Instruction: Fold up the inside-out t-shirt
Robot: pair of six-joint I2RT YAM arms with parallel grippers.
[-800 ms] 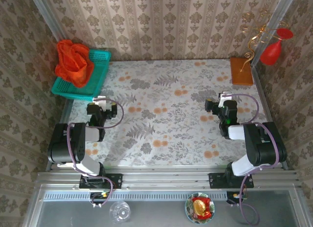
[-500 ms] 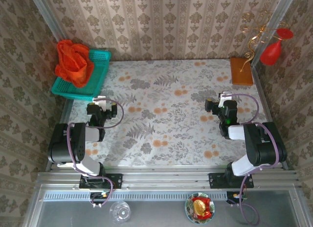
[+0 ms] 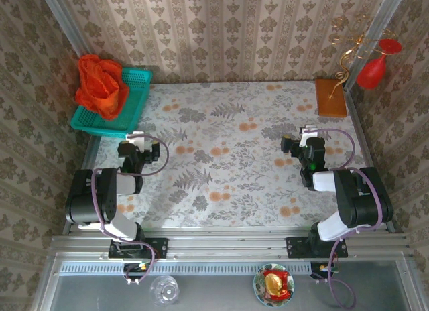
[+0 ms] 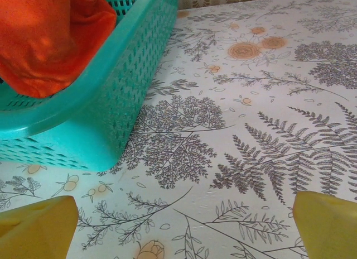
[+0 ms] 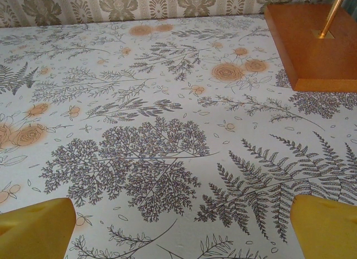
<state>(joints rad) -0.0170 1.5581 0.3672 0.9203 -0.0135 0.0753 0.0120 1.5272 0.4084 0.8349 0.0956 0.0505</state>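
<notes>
Glassware at the nearest edge, seen from overhead: a clear tumbler [image 3: 164, 289] and a small dish [image 3: 273, 285] holding something red and gold, both on the shelf in front of the aluminium rail [image 3: 228, 245] that carries the two arm bases. Left gripper [image 4: 181, 230]: jaws spread wide, nothing between them, hovering low over the floral tablecloth [image 3: 228, 163]; its wrist view shows the yellow fingertips [image 4: 34, 228] in the bottom corners, a detail the overhead view is too small to give. Right gripper [image 5: 179, 225]: likewise spread wide and empty, yellow pads [image 5: 34, 228] at the lower corners, over bare patterned cloth. Teal basket [image 3: 136, 90]: far left corner of the table, just beyond the left gripper; the left wrist view shows its perforated wall close up, resting on the cloth. Inside-out t-shirt [image 3: 100, 86]: bright orange-red, crumpled in a heap in the basket and rising above its rim; the overhead view shows the whole bundle, the left wrist view an orange fold inside the near rim. Brown-orange block [image 3: 330, 98]: far right corner, flat on the table; the right wrist view shows a gilt rod [image 5: 333, 10] standing on it, and the overhead view shows that rod curling into loops above. Red vase [image 3: 372, 70]: beyond the block, against the patterned wall.
</notes>
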